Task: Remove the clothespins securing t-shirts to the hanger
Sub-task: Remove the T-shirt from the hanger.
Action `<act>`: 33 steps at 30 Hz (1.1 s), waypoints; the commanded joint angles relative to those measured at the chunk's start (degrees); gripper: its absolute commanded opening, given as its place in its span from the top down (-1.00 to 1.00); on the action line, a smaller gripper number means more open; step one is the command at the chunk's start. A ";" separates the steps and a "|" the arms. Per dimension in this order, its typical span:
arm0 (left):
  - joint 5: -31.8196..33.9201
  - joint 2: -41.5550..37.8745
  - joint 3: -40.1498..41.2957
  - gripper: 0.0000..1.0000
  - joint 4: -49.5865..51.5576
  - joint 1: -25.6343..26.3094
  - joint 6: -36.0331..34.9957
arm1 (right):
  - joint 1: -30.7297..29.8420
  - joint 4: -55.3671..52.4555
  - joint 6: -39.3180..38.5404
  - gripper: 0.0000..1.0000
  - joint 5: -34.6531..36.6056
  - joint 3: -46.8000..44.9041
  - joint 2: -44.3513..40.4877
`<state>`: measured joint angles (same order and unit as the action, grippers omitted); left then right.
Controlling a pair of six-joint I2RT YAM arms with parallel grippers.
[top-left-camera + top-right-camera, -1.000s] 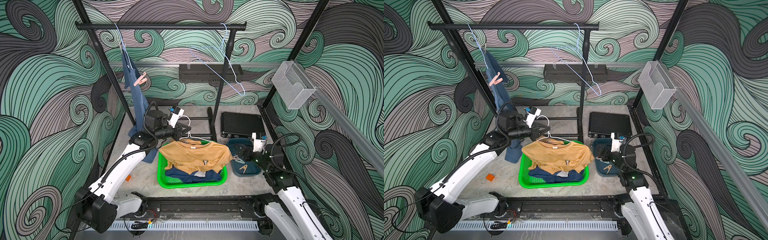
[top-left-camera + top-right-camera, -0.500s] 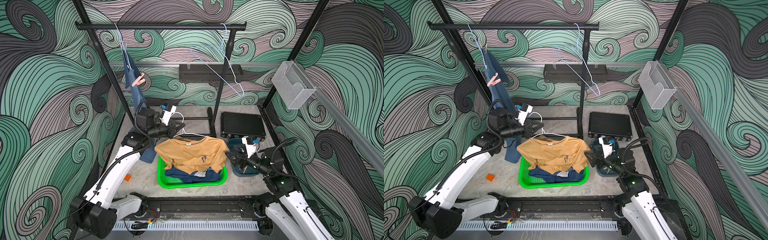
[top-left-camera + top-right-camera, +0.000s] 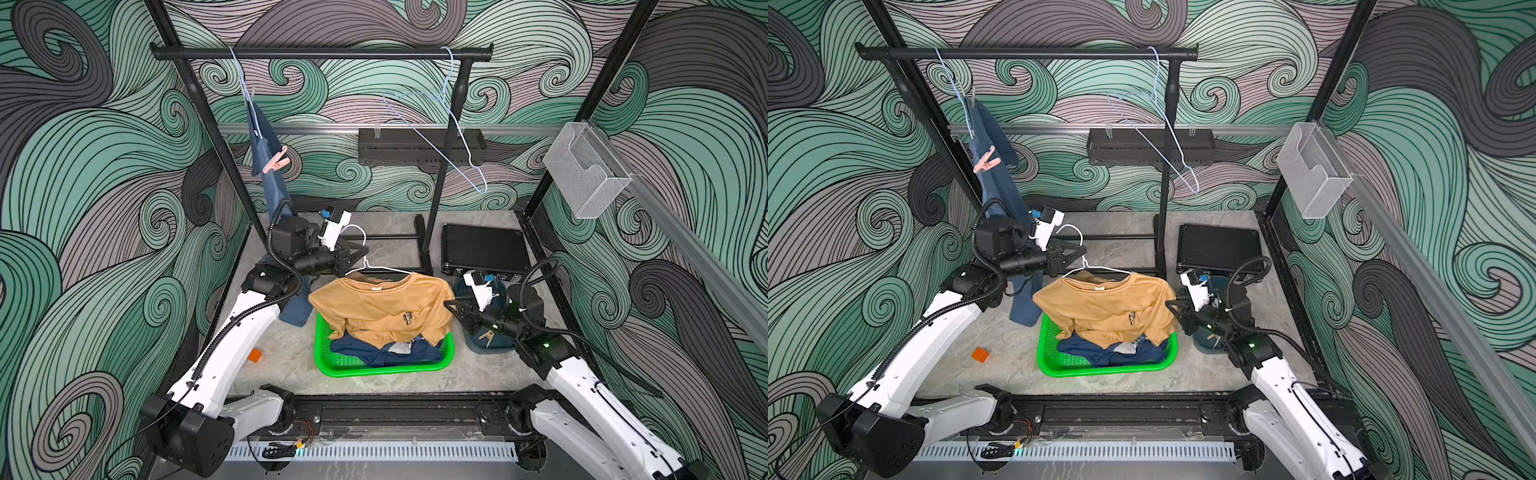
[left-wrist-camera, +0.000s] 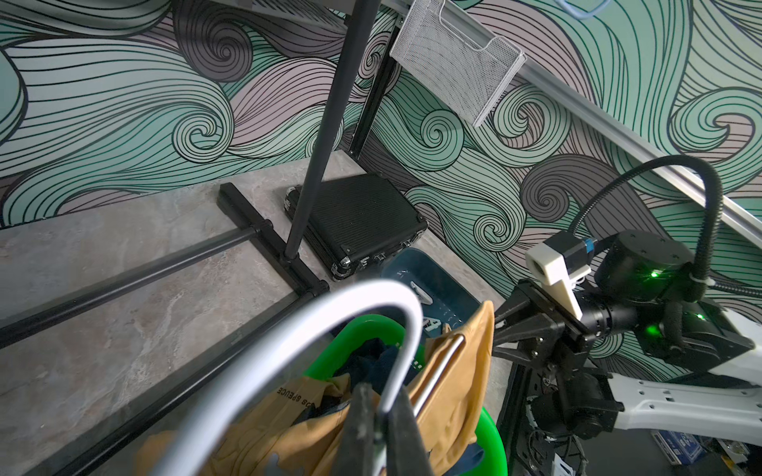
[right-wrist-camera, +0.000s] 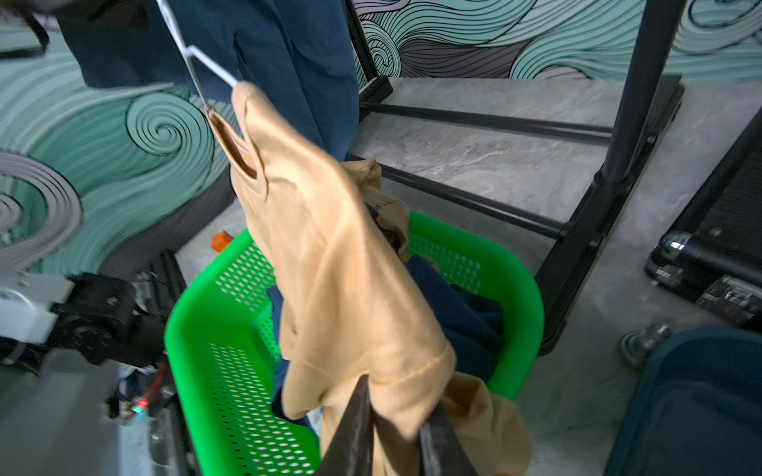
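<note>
My left gripper [image 3: 360,254] [image 4: 381,397] is shut on the neck of a white hanger [image 3: 362,240] [image 4: 288,338]. A mustard t-shirt [image 3: 382,307] [image 3: 1104,307] hangs from it over the basket. My right gripper [image 3: 449,305] [image 5: 396,395] is shut on that shirt's sleeve [image 5: 404,371]. I see no clothespin on this shirt. A navy t-shirt [image 3: 374,353] lies in the basket. A blue t-shirt [image 3: 270,174] hangs from the rail at the left with a pink clothespin [image 3: 274,161] [image 3: 986,162] on it. Loose clothespins [image 3: 486,336] [image 4: 420,292] lie in a teal bin [image 3: 494,348].
The green basket [image 3: 382,369] sits between the arms. A black rack [image 3: 320,53] spans the back with an empty blue hanger [image 3: 453,124]. A black case [image 3: 484,249] lies at the back right, an orange block [image 3: 254,355] on the floor at left, a mesh holder [image 3: 582,174] on the right wall.
My right gripper swung left from over the teal bin to the mustard shirt's sleeve and shut on it. My left gripper shifted the hanger slightly back and left.
</note>
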<state>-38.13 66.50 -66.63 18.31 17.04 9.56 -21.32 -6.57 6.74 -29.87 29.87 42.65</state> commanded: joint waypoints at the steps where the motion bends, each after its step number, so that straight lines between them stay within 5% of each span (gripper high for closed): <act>1: -0.20 -1.19 -3.38 1.00 0.36 -0.86 -0.76 | -0.25 1.01 1.58 1.00 2.30 -0.02 -2.04; 22: 3.15 -3.65 -6.38 1.00 2.89 -7.59 -2.13 | -0.21 -7.85 12.28 1.00 28.29 -2.78 -6.27; 33: 1.44 -4.10 -6.64 1.00 2.59 -9.63 -1.44 | -0.21 -9.62 12.15 1.00 30.89 -2.83 -7.23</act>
<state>-36.64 63.88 -70.43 21.69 8.25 8.23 -21.65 -14.24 18.52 -2.72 26.63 35.88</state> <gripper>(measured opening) 0.064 0.047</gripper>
